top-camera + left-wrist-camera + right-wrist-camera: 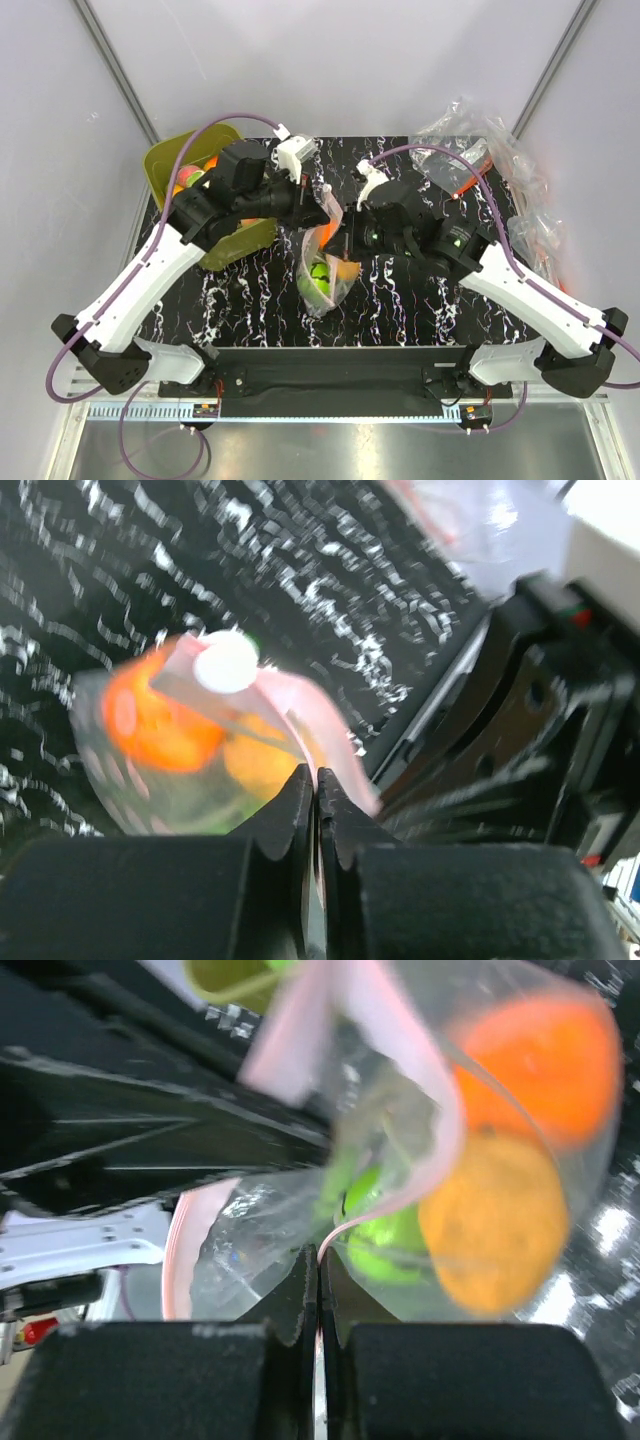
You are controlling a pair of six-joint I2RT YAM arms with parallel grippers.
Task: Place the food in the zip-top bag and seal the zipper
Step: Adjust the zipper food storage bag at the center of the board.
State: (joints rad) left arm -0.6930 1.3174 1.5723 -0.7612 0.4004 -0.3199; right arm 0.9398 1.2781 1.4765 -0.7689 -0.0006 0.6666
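Bag: clear flexible plastic zip-top bag [322, 272], hung mouth-up just above the middle of the black white-veined worktop [400, 300]; strung between both tools so the load sags away from the mouth.
Zipper: thin pink-red zipper strip [445, 1125], bowed loosely across the mouth. Too blurred to tell how much of it is pressed shut.
Food inside: round orange toy fruit [540, 1060], peach-orange toy piece [495, 1225] and bright green toy lime [385, 1235], settled low in the bag and clear of the strip.
Left tool: left tool [315, 775] narrowed to a hairline, apparently nipping the strip near one end to anchor that side.
Right tool: right tool [318, 1255] clamped tight where the strip runs in between the tips, set against the left so the mouth can be drawn straight.
Step, as judged: filling looks done for these pieces and sealing is in hand. Next, likely a pull to flatten the bowed strip, then a pinch run along it.
Risk: slack strip slipping out of such a thin nip, or the lips closing misaligned.
Tub: olive-green plastic tub [175, 155] at the rear left behind the left arm, with coloured pieces inside.
Spares: plain clear bags with orange-red strips [480, 150], heaped at the rear right, well apart.
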